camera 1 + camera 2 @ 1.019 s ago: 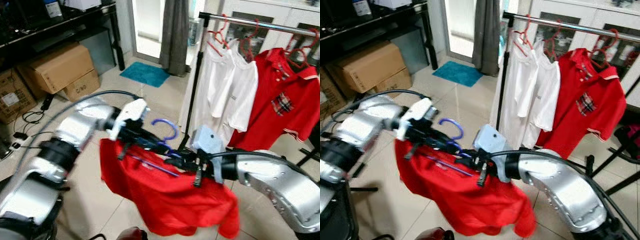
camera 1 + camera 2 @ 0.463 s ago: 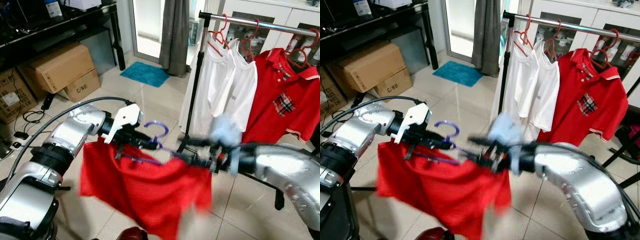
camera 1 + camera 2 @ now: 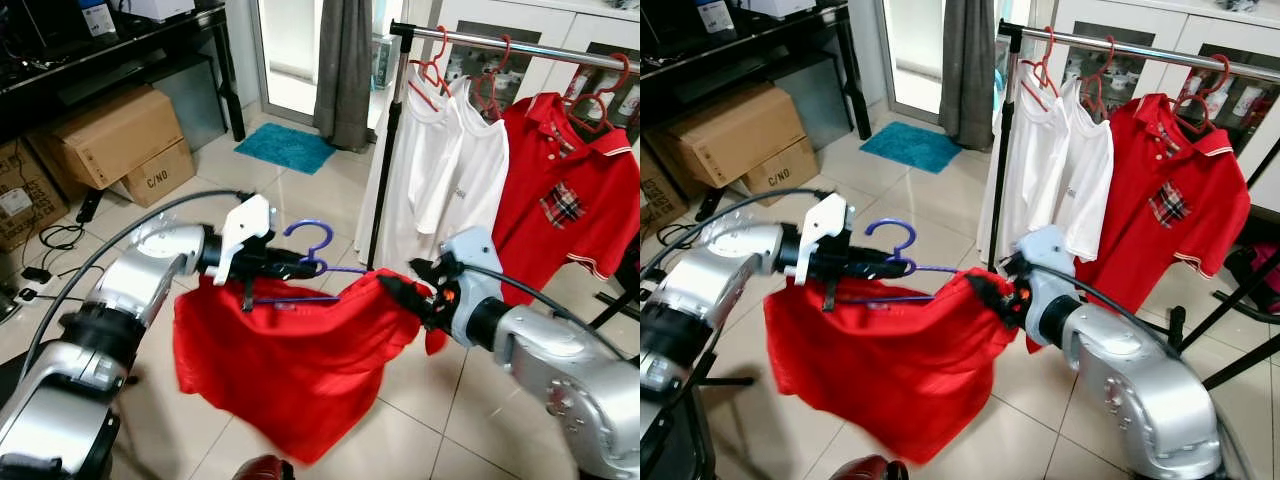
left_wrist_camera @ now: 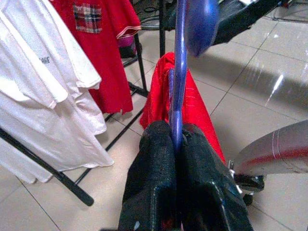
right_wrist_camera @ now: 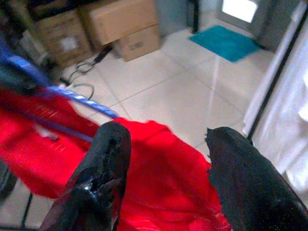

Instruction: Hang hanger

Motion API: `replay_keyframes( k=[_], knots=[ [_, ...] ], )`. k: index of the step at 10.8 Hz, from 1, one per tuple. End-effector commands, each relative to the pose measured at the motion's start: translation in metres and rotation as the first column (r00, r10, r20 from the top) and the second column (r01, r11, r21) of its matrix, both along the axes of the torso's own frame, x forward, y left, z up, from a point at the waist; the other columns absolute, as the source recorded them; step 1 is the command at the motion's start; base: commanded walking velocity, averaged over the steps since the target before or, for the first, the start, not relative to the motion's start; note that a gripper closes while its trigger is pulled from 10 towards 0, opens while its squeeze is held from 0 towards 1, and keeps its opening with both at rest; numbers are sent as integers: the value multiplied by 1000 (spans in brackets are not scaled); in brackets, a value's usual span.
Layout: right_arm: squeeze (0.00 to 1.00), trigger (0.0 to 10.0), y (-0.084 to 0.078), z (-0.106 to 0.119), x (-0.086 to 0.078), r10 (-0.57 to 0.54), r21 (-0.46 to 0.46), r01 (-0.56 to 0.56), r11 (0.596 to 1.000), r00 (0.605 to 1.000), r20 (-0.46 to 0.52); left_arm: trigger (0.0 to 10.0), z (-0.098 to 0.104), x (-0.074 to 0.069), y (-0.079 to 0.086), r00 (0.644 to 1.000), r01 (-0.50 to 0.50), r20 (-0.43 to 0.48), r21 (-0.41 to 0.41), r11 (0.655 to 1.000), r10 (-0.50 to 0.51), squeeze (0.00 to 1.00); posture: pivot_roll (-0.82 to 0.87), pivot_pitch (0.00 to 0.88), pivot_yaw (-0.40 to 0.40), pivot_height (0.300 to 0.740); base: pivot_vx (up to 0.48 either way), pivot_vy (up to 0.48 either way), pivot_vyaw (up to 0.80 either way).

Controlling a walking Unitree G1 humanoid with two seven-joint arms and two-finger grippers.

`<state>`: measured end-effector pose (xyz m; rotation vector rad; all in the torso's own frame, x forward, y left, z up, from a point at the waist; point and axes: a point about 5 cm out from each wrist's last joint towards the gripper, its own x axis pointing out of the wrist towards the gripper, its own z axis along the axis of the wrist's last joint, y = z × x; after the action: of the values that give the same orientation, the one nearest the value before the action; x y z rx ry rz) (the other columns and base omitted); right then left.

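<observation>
- Left gripper (image 4: 175,144): fingers are shut tight on the blue hanger (image 3: 312,262), close under its hook. The thin bar is pinched between the two black fingers (image 4: 154,168).
- Right gripper (image 5: 166,159): fingers are spread apart, nothing is held between them. It is seen near the far end of the hanger, by the shirt's shoulder.
- The hanger is held up in the air in front of the robot, approx level, hook up. A red shirt (image 3: 290,370) is draped on it and hangs down over the floor.
- The clothes rail (image 3: 500,44) is further off, up and to the right. White shirts (image 3: 440,170) and another red shirt (image 3: 560,200) hang there on red hangers.
- What could go wrong, as a guess:
  - The hanger is held by one gripper only, w/ the weight to one side. It could be tipped or turned in the fingers.
  - If it is tipped, the shirt could be slid off the free end and dropped on the floor.
  - The hook could be missed or bumped on the rail, since the rail is high and the hook is small.
  - The hanging cloth could be caught on the rail's black pole (image 3: 385,150) or on the right arm while it is carried over.
  - The white shirts could be knocked if the hook is brought in too near them.
</observation>
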<state>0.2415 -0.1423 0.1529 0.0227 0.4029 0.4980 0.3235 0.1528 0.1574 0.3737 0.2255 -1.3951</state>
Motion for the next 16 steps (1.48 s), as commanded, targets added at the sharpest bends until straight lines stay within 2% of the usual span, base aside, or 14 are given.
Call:
replay_keyframes(
  k=[1, 2, 3, 4, 6, 7, 8, 10, 11, 13, 16],
  knots=[
    [0, 10000, -3, -1, 1, -46, 21, 47, 999, 999, -24, 0, 12, 2, 1, 999, -7, 51, -18, 1000, 8, 0, 32, 0, 66, 740, 0, 0, 0],
    [0, 10000, 0, -2, 3, -51, 57, 54, 997, 998, -49, 0, 12, 2, 1, 998, -17, 60, -15, 1000, 18, 0, 39, 1, 65, 740, 0, 0, 0],
    [0, 5333, 3, -3, 3, -60, 85, 67, 994, 995, -76, 0, 12, 2, -1, 997, -31, 73, -17, 999, 32, 0, 43, 2, 65, 740, 0, 0, 0],
    [0, 2118, 7, -4, 2, -47, 149, 62, 987, 994, -101, 0, 10, 2, -3, 995, -48, 82, -23, 999, 50, 0, 44, 2, 65, 740, 0, 0, 0],
    [0, 1333, 10, -4, 1, -33, 165, 52, 985, 992, -119, 0, 8, 0, -5, 996, -51, 74, -35, 998, 53, 0, 41, 4, 63, 740, 0, 0, 0],
    [0, 1843, 11, -9, 3, -54, 156, 76, 985, 989, -141, 0, 9, -1, -10, 997, -42, 68, -57, 997, 46, 0, 42, 4, 58, 740, 0, 0, 0],
    [0, 1882, 10, -11, 5, -77, 154, 101, 983, 985, -152, 0, 9, -1, -12, 997, -42, 68, -65, 997, 46, 0, 42, 4, 58, 740, 0, 0, 0],
    [0, 1333, 7, -15, 10, -108, 145, 133, 981, 980, -165, 0, 10, -3, -16, 997, -33, 62, -87, 996, 38, 0, 41, 2, 53, 740, 0, 0, 0],
    [0, 0, 6, -18, 10, -118, 139, 142, 980, 978, -170, 0, 11, -3, -17, 997, -32, 61, -92, 995, 38, 0, 41, 0, 51, 740, 0, 0, 0],
    [0, 0, 6, -17, 11, -128, 148, 152, 977, 979, -160, 0, 9, -5, -17, 998, -28, 58, -86, 996, 33, 0, 38, 0, 54, 740, 0, 0, 0],
    [0, 0, 4, -10, 13, -138, 179, 159, 971, 983, -124, 0, 5, -3, -15, 996, -35, 83, -35, 999, 37, 0, 35, 0, 59, 740, 0, 0, 0]
  ],
)
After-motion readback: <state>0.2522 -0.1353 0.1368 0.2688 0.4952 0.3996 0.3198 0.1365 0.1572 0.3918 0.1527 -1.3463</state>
